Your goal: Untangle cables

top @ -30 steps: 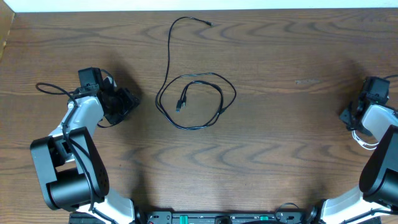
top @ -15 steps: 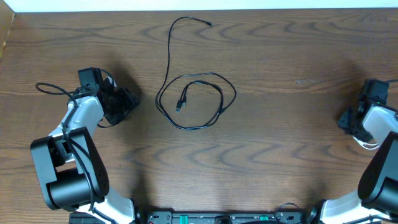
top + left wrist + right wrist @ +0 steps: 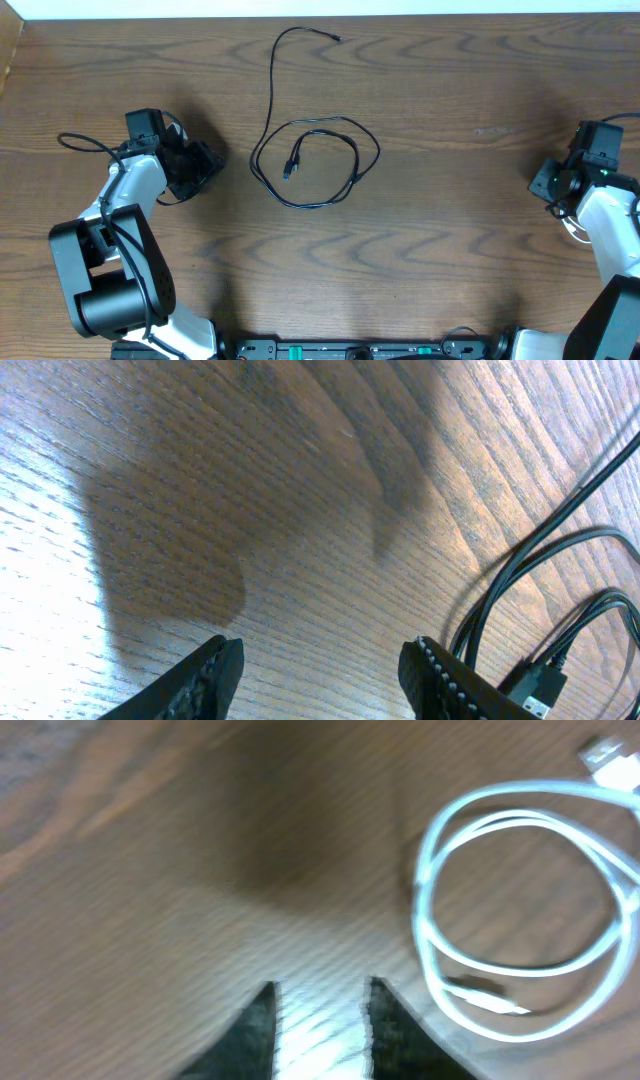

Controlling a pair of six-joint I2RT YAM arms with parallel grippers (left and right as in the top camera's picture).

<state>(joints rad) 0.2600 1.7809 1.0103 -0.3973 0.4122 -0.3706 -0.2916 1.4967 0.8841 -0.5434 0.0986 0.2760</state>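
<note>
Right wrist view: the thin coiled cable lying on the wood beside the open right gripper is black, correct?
Not quite. The thin coiled cable beside the open right gripper is white, not black; the right wrist view shows it lying on the wooden table.

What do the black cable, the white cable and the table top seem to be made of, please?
The black cable looks like matte rubber or plastic sheathing, lying in limp curves. The white cable looks like smooth plastic, though blurred. The table top shows brown wood grain with soft sheen; solid wood or laminate, I cannot tell.
</note>
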